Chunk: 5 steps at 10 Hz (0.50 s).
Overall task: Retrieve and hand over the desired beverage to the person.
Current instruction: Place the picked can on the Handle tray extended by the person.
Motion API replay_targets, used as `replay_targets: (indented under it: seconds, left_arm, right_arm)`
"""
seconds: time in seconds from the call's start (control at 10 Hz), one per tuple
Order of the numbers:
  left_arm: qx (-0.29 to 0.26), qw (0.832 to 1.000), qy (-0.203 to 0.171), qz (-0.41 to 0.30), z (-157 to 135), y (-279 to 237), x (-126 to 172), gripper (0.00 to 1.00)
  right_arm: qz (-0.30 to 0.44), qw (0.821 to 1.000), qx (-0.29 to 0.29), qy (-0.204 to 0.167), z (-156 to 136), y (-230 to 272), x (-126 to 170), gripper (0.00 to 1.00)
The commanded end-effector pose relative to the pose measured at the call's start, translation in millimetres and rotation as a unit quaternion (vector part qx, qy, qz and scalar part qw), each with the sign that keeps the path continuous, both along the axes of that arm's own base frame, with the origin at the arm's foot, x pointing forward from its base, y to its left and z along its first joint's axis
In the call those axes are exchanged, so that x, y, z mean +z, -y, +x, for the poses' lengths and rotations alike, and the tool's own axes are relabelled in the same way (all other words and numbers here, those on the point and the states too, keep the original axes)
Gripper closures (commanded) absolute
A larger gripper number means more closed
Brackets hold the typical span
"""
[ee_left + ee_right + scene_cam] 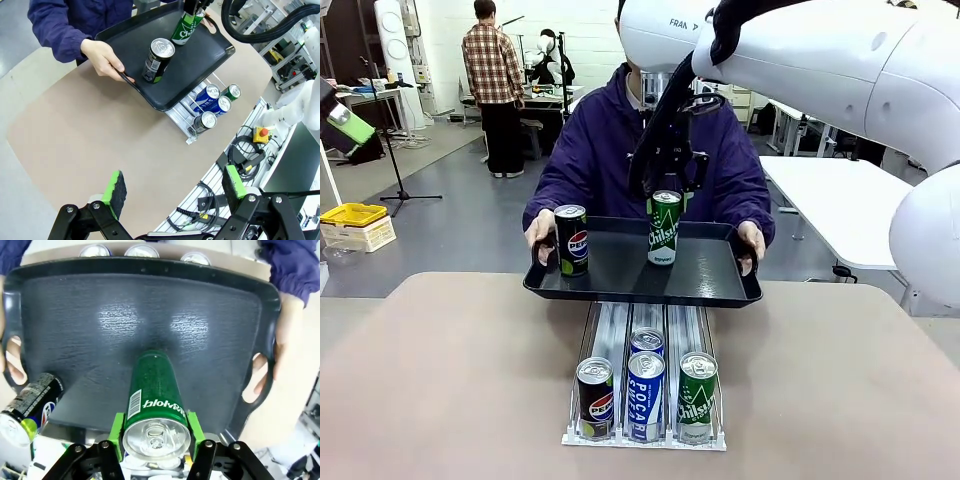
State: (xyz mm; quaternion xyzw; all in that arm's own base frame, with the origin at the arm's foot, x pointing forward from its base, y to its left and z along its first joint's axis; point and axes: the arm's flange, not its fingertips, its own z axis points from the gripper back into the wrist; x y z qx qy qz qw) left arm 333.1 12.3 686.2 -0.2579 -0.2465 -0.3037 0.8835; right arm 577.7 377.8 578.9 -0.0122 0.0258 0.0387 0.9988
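Chilsung can (665,227): green, upright on black tray (620,270) held by person (610,140); right gripper (666,180) clamped on it, release pending. Pepsi can (571,239) already on tray. Left gripper (172,187) spread, idle.

The tray (150,305) looks like black plastic with a fine pebbled, faintly shiny surface, the green can (152,390) is glossy printed metal with a bare silvery top, and the table (450,380) is matt tan.
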Motion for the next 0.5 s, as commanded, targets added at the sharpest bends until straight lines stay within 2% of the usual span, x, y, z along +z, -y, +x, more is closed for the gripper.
replay_targets:
  seconds: [0.0,0.1,0.2,0.3,0.4]
  left_arm:
    - [0.002,1.0,-0.003,0.004,-2.5,-0.9,-0.6,0.0]
    - [0.002,1.0,-0.003,0.004,-2.5,-0.9,-0.6,0.0]
    - [0.002,1.0,-0.003,0.004,-2.5,-0.9,-0.6,0.0]
    - [0.002,1.0,-0.003,0.004,-2.5,-0.9,-0.6,0.0]
    - [0.002,1.0,-0.003,0.004,-2.5,-0.9,-0.6,0.0]
  right_arm:
    - [-0.015,1.0,0.01,0.001,13.0,-9.0,16.4,0.42]
    - [-0.018,1.0,0.018,-0.002,11.6,-7.7,17.1,0.42]
    - [-0.019,0.999,0.026,-0.007,11.4,-7.6,17.1,0.31]
    - [-0.018,0.999,0.032,-0.008,11.0,-7.5,17.3,0.0]
    - [-0.017,0.999,0.034,-0.008,10.3,-8.1,17.6,0.0]
